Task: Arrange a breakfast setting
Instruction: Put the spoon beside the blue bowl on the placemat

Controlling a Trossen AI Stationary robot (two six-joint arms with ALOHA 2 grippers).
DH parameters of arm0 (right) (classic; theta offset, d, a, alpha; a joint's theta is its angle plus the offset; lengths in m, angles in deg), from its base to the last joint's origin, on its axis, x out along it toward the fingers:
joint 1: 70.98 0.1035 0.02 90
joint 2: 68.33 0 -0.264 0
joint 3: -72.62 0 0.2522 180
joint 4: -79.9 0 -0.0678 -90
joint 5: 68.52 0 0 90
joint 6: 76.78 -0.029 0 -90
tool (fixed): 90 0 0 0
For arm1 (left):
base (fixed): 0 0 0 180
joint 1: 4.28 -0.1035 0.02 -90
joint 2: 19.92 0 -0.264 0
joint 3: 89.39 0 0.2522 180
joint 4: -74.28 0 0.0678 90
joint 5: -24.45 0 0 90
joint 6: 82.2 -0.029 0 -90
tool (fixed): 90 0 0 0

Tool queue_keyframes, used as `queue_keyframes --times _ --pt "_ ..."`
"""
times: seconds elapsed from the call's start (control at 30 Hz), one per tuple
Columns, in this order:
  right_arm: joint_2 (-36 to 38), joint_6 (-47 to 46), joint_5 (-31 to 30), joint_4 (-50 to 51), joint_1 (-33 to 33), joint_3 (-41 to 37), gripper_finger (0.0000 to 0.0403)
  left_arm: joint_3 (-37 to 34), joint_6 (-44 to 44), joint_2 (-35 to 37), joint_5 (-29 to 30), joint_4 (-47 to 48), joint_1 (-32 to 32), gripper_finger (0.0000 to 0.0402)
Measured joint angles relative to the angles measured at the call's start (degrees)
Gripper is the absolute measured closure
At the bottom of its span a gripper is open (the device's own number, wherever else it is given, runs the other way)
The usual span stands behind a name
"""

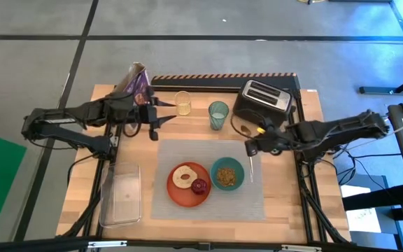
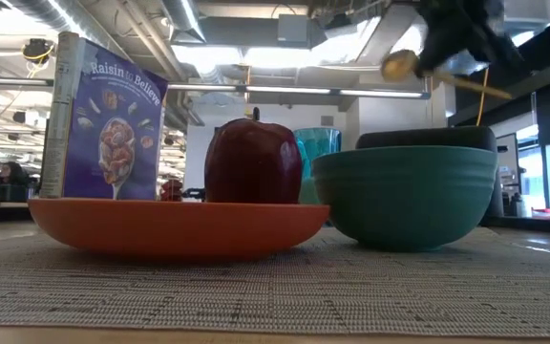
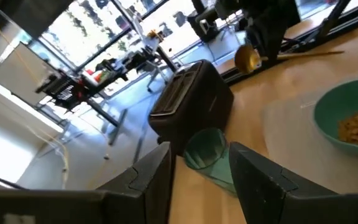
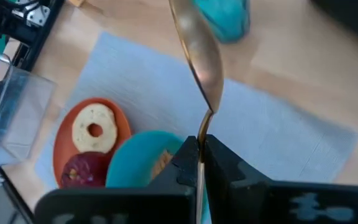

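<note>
In the high view the grey placemat (image 1: 208,178) lies at the lower centre of the table. On it, at lower left, the orange plate (image 1: 188,184) holds the bagel (image 1: 183,176) and, just beside it, the red fruit (image 1: 199,186). The teal bowl (image 1: 227,173) stands right of the plate, touching or nearly so, with brown cereal (image 1: 225,176) inside. The green cup (image 1: 218,115) stands above the mat, left of the toaster (image 1: 261,103); a small clear glass (image 1: 182,103) stands further left, a clear tub (image 1: 121,194) at lower left. The right gripper (image 1: 250,150), at right of centre, is clenched on the spoon (image 4: 199,50), held off the table above the mat's right part. The left gripper (image 1: 158,116), upper left beside the cereal box (image 1: 133,80), has its fingers spread, holding nothing.
</note>
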Motion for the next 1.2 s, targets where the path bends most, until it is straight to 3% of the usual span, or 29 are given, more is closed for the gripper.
queue_keyframes --times 0.27,0.43,0.73,1.2 --pt "7.81 -11.97 3.28 -24.69 5.35 -25.26 0.0402 0.0 1.65 -3.19 -2.69 -0.25 -2.36 0.0244" --pt "7.21 -20.94 0.87 -36.24 11.12 -34.13 0.0402 0.0 1.63 -4.25 -2.93 -0.18 -3.66 0.0244" --pt "6.61 -30.53 -5.27 -36.22 17.21 -38.4 0.0402 0.0 1.68 -4.24 -5.86 -1.37 -8.59 0.0244" --pt "-2.81 -29.7 -1.32 -41.39 16.98 -38.62 0.0402 0.0 2.87 -4.44 -7.74 -1.51 -10.95 0.0244"
